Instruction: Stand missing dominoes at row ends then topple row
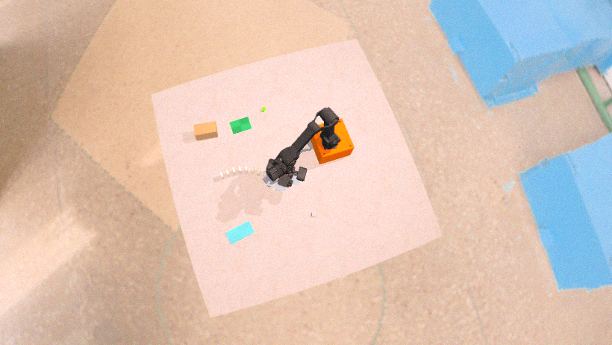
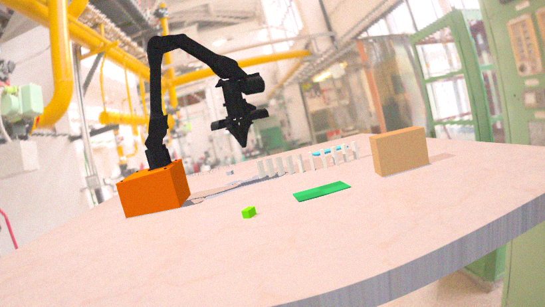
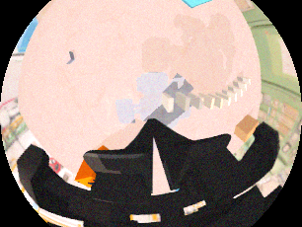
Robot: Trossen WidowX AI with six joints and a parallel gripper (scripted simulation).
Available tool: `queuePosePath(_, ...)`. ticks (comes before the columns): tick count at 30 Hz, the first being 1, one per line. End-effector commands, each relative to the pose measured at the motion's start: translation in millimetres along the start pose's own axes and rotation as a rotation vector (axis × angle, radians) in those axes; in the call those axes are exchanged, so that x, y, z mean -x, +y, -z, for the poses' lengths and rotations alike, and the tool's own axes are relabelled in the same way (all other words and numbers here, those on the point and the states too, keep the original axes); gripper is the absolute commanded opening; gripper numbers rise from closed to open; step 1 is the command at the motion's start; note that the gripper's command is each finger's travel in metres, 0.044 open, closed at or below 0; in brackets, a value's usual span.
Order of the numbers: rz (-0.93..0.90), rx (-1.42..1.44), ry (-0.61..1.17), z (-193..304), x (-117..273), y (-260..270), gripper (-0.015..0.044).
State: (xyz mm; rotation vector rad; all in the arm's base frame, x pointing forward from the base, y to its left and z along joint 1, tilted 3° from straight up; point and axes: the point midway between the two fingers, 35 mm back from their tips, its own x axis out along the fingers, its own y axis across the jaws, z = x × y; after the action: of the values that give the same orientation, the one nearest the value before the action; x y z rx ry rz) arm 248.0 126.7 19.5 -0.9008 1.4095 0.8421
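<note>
A curved row of several pale dominoes [image 1: 239,169] [image 2: 280,166] [image 3: 209,102] stands upright on the pale table. In the top view the arm covers the row's end nearest the robot base. That end domino [image 2: 260,169] [image 3: 168,103] is upright in the exterior view and the wrist view. My gripper [image 2: 244,145] [image 3: 153,120] points down with its fingertips together, shut and empty. It hangs above the table near the base-side end of the row, clear of the dominoes. Its fingertips are hidden in the top view. No domino is seen lying down.
A tan box [image 1: 205,131] [image 2: 400,152] [image 3: 246,127] stands beyond the row's far end. A green rectangle [image 1: 240,125] [image 2: 322,191], a cyan rectangle [image 1: 239,232] [image 3: 197,2] and a lime cube [image 1: 263,109] [image 2: 248,212] lie around. A small grey piece [image 2: 229,172] [image 3: 71,57] lies apart.
</note>
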Motion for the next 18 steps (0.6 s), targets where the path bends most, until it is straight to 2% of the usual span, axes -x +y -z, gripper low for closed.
queuePosePath(1, 0.002, 0.004, -0.001, 0, 0, 0, 0.0000)
queuePosePath(16, 0.002, 0.004, -0.001, 0, 0, 0, 0.0000)
queuePosePath(18, 0.002, 0.004, -0.001, -2, -11, -1, 0.0000)
